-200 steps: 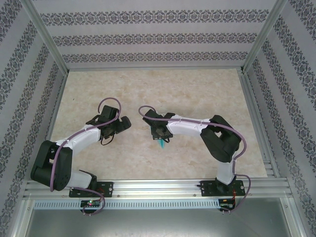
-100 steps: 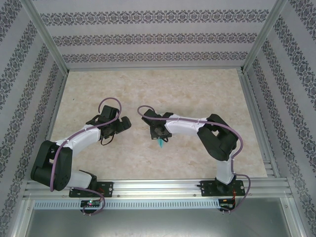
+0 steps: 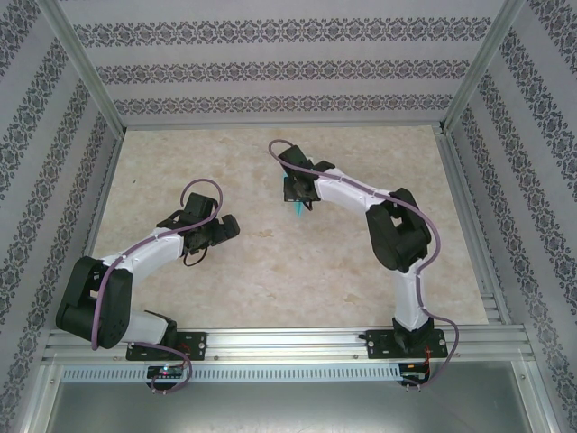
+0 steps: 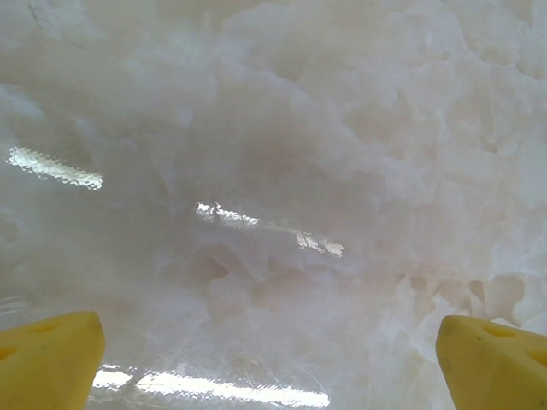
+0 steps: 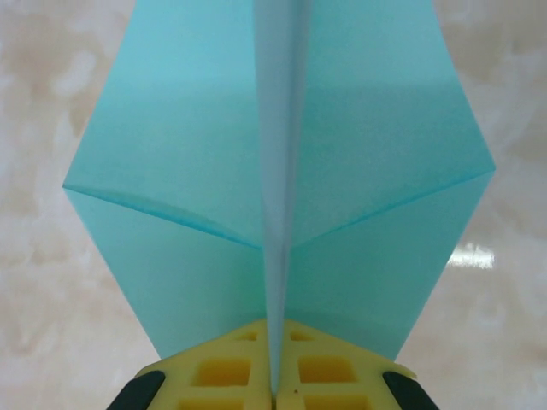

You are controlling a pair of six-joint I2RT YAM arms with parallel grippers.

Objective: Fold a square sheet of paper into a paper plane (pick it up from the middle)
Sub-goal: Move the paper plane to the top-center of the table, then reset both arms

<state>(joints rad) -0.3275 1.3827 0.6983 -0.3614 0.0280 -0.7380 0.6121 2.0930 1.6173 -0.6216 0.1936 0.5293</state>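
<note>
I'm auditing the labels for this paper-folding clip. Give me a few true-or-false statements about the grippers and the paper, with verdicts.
1. The right gripper is shut on the paper plane. True.
2. The left gripper is shut. False: its fingers stand wide apart above the table.
3. The paper plane lies flat on the table. False: the right gripper clamps it along its centre fold.
4. The paper plane is light blue. True.
5. The left gripper holds part of the paper plane. False: nothing is between its fingers.
</note>
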